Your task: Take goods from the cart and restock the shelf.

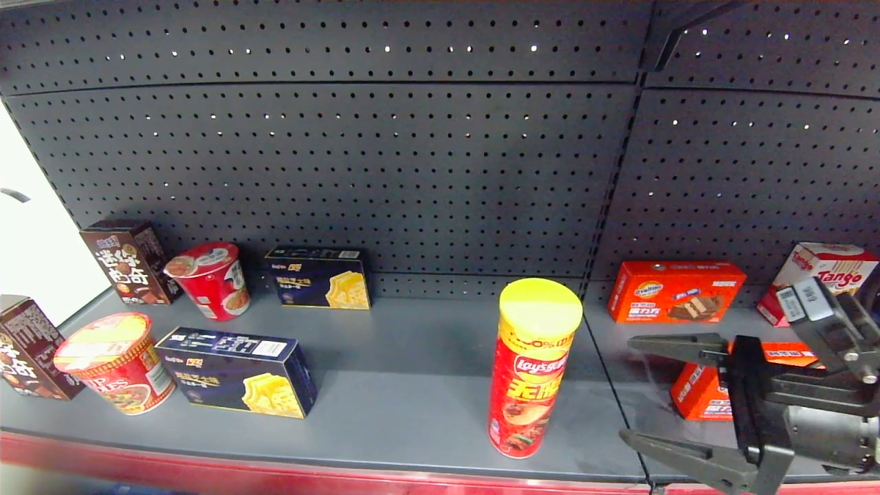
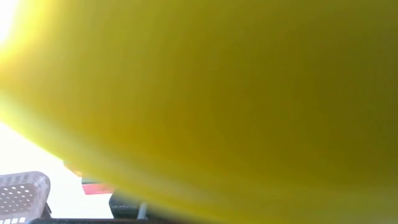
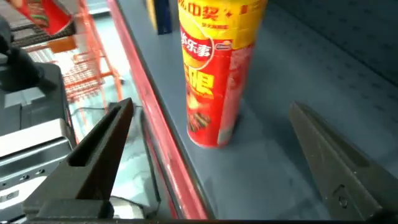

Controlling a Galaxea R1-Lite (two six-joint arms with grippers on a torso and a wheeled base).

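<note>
My right gripper, jaws spread wide, beside the upright chips can; from its wrist, an orange wire cart.

Open shelf stretches between the blue box and chip can.

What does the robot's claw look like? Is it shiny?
Not shiny. The right gripper is dull dark grey. It has two long flat fingers that narrow to blunt tips, a bit like a beak. They join a blocky black middle piece. Behind that is a grey wrist part with small white stickers with black print on them.
</note>
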